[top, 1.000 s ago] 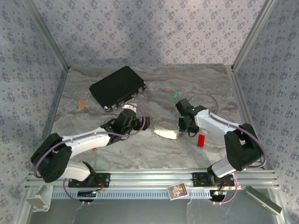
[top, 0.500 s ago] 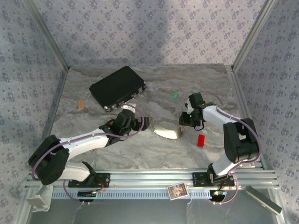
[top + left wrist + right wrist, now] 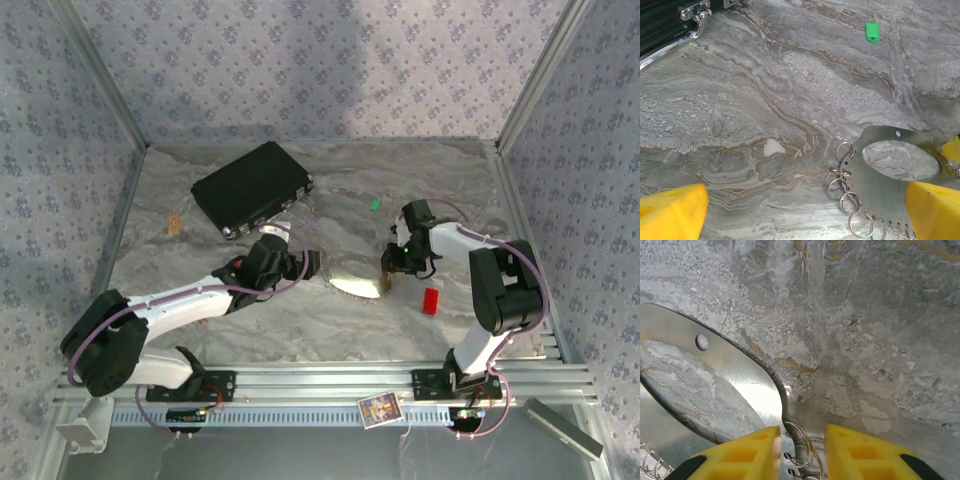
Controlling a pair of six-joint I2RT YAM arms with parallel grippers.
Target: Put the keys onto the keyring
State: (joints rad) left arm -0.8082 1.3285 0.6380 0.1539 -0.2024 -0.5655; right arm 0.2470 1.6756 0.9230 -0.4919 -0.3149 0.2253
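Shiny flat silver metal keyring (image 3: 885, 187): likely light, stiff, slick; hold at wire edge-loop (image 3: 809, 452), straddled by unclenched right gripper (image 3: 800, 440); left gripper (image 3: 805, 207) released.

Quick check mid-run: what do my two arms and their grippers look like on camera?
Both the left arm and right arm have white links, black joints and a lilac cable looping alongside. The fingers are blocky yellow, with black trim.

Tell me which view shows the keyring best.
Left wrist: most of the keyring is in frame, with its oval opening and the row of small rings along its edge clear. Right wrist gives a close-up of one end; in top external it is a small bright sliver.
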